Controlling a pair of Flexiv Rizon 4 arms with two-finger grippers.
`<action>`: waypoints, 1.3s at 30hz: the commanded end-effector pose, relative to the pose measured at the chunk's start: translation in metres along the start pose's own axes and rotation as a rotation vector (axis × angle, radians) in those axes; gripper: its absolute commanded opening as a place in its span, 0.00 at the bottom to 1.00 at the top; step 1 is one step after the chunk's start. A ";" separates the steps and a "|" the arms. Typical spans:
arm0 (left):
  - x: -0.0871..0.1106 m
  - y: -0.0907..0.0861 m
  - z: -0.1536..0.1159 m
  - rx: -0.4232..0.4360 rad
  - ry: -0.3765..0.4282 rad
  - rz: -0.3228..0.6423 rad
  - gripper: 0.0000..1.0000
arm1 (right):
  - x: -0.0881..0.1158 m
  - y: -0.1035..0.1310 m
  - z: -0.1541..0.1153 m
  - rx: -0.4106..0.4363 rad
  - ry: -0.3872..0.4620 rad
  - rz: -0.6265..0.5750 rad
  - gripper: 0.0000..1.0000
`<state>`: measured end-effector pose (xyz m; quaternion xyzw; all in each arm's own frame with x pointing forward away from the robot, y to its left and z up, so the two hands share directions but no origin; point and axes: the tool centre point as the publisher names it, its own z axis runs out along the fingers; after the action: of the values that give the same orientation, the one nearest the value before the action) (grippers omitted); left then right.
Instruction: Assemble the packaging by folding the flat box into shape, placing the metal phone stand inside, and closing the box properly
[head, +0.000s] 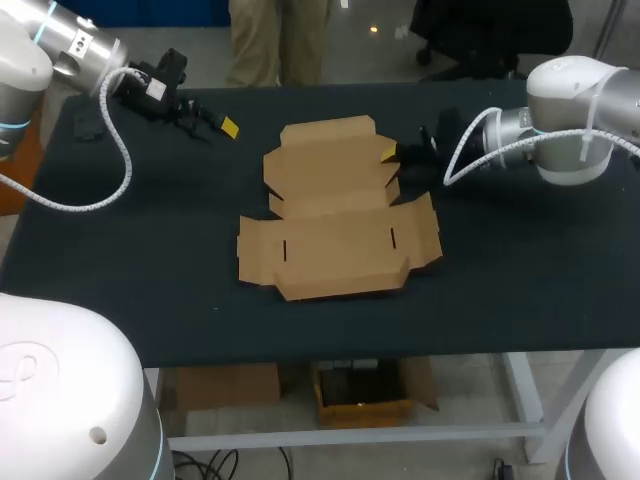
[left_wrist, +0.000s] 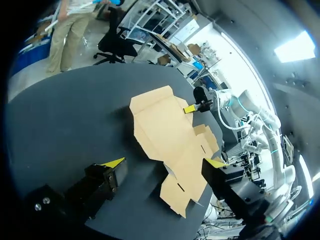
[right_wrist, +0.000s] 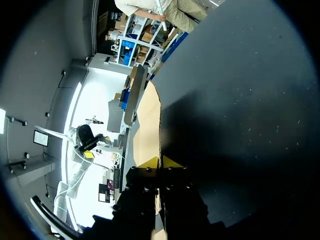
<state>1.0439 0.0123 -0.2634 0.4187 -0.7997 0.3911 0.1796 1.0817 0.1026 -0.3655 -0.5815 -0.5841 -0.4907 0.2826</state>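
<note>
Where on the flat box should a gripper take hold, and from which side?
The box lies flat, so only its thin edges offer a pinch. Take the far flap's right edge, coming in level from the right. The right gripper sits there, shut on it.

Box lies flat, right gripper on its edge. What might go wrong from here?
1. The right gripper pinches only a thin side flap of the flat box; lifting may drag or tear the sheet rather than fold it.
2. The left gripper sits open, away from the box, so nothing holds the sheet down; it may slide on the table.
</note>
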 end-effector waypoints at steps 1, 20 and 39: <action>-0.003 0.002 0.002 0.029 0.010 0.000 1.00 | 0.009 -0.003 -0.008 -0.022 0.017 -0.027 0.00; -0.003 0.001 0.002 0.042 -0.004 0.026 1.00 | 0.029 -0.002 -0.019 -0.048 0.093 -0.140 0.00; 0.011 -0.004 0.007 0.264 0.020 0.158 1.00 | 0.042 -0.003 -0.037 -0.171 0.261 -0.262 0.00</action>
<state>1.0508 0.0043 -0.2560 0.3649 -0.7883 0.4807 0.1200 1.0649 0.0892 -0.3134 -0.4669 -0.5766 -0.6285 0.2334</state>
